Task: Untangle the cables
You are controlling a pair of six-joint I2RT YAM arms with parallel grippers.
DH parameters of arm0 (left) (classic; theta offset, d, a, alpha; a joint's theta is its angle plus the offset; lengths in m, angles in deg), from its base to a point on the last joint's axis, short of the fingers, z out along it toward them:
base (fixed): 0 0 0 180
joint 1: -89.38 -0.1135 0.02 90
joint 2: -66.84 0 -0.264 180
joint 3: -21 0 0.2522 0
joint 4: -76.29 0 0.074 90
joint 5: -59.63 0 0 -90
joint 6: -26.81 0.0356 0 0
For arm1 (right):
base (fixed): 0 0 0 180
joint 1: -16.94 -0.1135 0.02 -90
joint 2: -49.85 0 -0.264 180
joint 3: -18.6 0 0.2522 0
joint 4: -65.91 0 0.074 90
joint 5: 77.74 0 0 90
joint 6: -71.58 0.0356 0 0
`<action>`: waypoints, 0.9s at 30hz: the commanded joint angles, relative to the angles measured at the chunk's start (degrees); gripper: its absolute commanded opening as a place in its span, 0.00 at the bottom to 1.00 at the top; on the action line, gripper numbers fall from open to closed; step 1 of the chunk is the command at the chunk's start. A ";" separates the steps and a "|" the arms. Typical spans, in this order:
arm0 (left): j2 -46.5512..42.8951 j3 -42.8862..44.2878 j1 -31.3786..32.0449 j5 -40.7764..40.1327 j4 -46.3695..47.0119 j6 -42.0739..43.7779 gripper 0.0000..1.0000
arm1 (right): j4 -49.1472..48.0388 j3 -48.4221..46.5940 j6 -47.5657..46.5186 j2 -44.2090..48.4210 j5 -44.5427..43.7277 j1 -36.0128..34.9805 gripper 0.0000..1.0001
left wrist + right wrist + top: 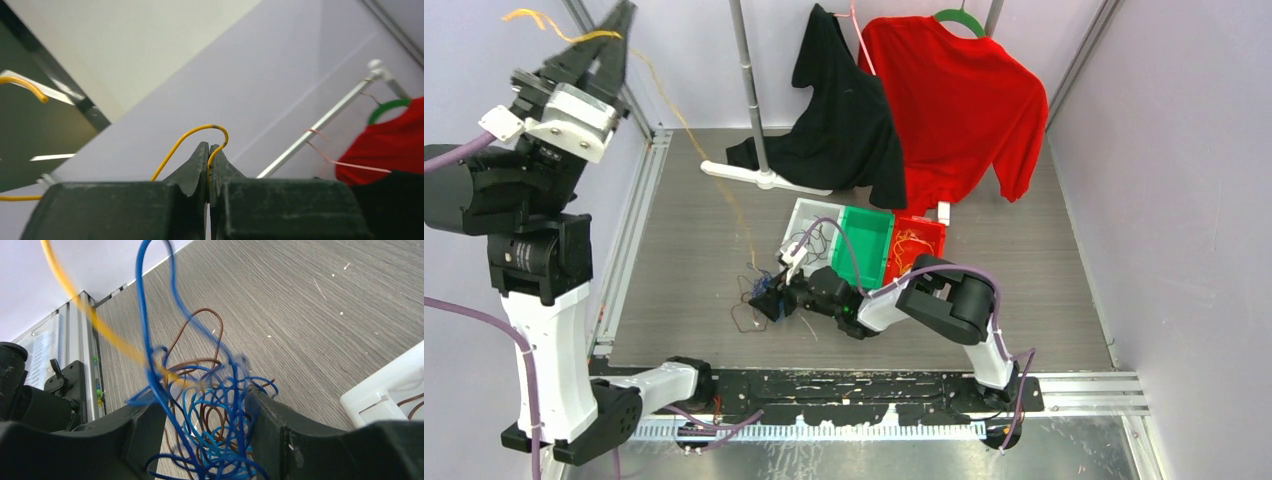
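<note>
Top view: the left tool (pixel 614 35) stood raised in the upper left of the frame, closed on a yellow cable (pixel 534 18) that ran down to the tangle (pixel 746 315) on the grey surface (pixel 684 250) at centre. The right tool (pixel 769 300) lay low at the tangle, just in front of a white bin (pixel 809 212).

Left wrist view: the left tool (pixel 208 155) was shut, the yellow cable (pixel 190 134) pinched between its tips and arching over them.

Right wrist view: the right tool (pixel 207 430) stood open, with blue loops (pixel 145 300) and brown loops (pixel 200 315) lying loosely between its fingers. The yellow cable (pixel 75 295) crossed the upper left, blurred.
</note>
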 commanded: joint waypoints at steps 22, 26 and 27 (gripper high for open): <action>-5.57 -6.49 0.12 1.71 9.03 -0.58 0.00 | 4.63 1.09 1.86 15.68 0.67 0.84 0.83; -10.66 -15.33 0.14 5.42 4.41 -4.26 0.00 | 10.78 -0.22 0.40 21.46 4.63 1.08 0.90; -11.61 -17.33 0.18 6.46 3.77 -5.31 0.00 | 12.01 -0.31 -0.05 22.67 4.88 1.07 0.91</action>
